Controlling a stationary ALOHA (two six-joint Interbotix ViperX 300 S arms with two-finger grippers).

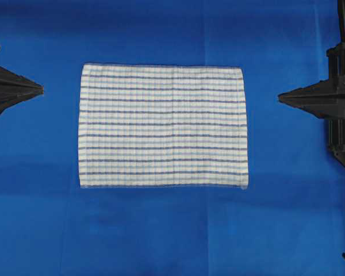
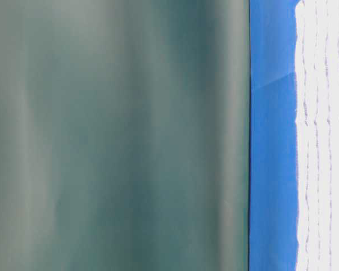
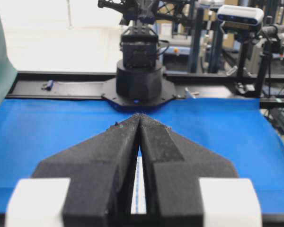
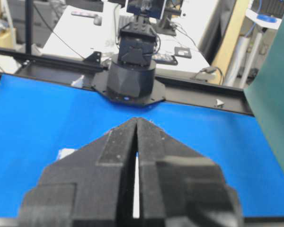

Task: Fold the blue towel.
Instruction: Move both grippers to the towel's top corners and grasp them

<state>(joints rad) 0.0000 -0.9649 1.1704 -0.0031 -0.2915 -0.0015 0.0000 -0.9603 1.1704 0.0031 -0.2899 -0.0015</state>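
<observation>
Towel [image 1: 163, 126] — 1, grippers — 2

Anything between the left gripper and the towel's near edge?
Nothing: in the overhead view, only the bare blue table covering separates the shut left gripper from the blue towel.

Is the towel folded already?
No, the towel lies spread flat in one layer on the blue table.

In the table-level view a blurred green sheet [image 2: 118, 135] hides most of the scene, and the blue towel [image 2: 325, 135] is overexposed and cut off at the right edge. Each wrist view shows only a sliver of the towel between the hand's closed jaws, plus a corner to their left in the right wrist view.
</observation>
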